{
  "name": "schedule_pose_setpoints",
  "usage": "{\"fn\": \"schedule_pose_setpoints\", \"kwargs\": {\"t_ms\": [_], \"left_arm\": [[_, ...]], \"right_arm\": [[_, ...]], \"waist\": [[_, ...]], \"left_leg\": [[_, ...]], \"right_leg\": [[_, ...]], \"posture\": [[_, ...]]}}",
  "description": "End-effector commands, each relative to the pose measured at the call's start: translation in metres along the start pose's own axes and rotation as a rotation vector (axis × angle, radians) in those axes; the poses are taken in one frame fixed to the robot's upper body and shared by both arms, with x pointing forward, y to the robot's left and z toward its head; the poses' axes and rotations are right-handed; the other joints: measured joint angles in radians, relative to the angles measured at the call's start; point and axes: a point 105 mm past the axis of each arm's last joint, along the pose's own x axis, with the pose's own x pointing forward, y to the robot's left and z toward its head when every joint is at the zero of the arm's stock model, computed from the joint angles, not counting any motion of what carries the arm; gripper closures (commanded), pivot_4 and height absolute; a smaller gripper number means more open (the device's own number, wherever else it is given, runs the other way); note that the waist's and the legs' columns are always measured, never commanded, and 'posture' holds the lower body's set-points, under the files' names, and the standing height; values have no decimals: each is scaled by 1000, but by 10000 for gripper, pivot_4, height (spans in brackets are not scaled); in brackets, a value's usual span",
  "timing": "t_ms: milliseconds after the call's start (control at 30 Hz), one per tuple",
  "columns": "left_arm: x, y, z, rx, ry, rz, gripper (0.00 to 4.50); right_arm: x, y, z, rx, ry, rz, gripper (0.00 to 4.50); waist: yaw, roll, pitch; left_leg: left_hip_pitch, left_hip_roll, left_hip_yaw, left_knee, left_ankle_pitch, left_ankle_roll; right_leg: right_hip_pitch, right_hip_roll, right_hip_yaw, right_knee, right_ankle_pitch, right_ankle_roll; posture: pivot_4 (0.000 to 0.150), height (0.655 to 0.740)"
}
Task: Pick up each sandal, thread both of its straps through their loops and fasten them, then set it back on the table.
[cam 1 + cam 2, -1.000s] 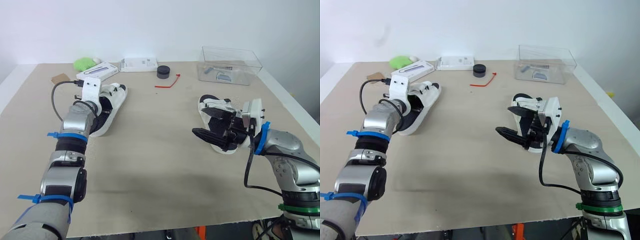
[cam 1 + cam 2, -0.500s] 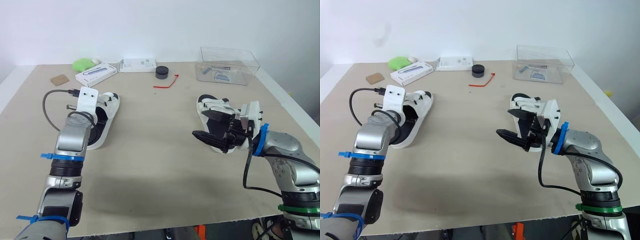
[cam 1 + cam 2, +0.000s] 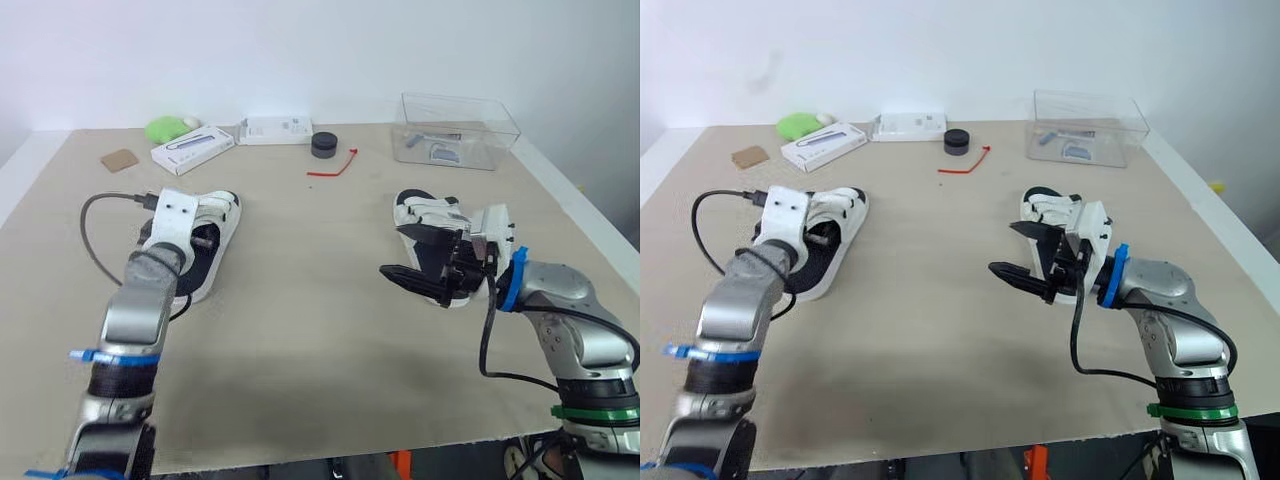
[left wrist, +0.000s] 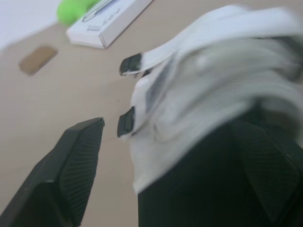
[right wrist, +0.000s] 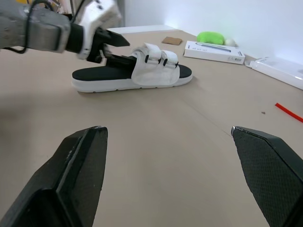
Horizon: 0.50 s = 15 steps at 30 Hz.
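Note:
The left sandal [image 3: 212, 228], white with a black footbed, lies flat on the table on the left. My left gripper [image 4: 170, 125] is open, its fingers [image 4: 71, 165] spread on either side of the sandal's white straps [image 4: 199, 80]; two black strap ends stick out. The right sandal [image 3: 428, 214] lies on the right of the table. Just in front of it my right gripper [image 3: 402, 255] hangs open with nothing between its fingers. In the right wrist view the left sandal [image 5: 137, 71] and the left gripper [image 5: 111, 49] appear across the table.
Along the far edge stand a clear plastic box [image 3: 458, 130], a black round cap [image 3: 324, 144], a red tie [image 3: 335, 165], two white boxes [image 3: 192, 149], a green object [image 3: 164, 128] and a brown card [image 3: 119, 159]. Bare tabletop [image 3: 310, 290] lies between the sandals.
My left gripper has gone from shut to open, letting go of the left sandal, and the arm has drawn back towards me. The right gripper has barely moved.

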Motion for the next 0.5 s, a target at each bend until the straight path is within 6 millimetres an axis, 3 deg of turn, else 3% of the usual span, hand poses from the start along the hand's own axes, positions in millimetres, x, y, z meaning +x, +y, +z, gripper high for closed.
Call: {"fn": "schedule_pose_setpoints", "kwargs": {"t_ms": [33,133,300,500], "left_arm": [[-33,-7,43,-52,-302,-217,389],[-60,-30,48,-93,-409,-524,389],[-79,-68,33,24,-377,-909,389],[-75,-84,20,174,-369,-1085,389]], "right_arm": [[-1,0,7,-43,-6,27,0],[0,6,0,-67,38,89,0],[-1,19,-9,-129,92,206,0],[-8,47,-10,-70,80,309,0]], "waist": [[0,0,0],[1,0,0],[1,0,0],[2,0,0]], "left_leg": [[0,0,0,0,0,0],[0,0,1,0,0,0],[1,0,1,1,1,1],[1,1,1,1,1,1]], "right_leg": [[0,0,0,0,0,0],[0,-1,-1,0,-1,0],[1,1,-1,0,-5,4],[1,2,-2,0,-6,3]], "posture": [[1500,7400],[1500,7400],[1500,7400],[1500,7400]]}}
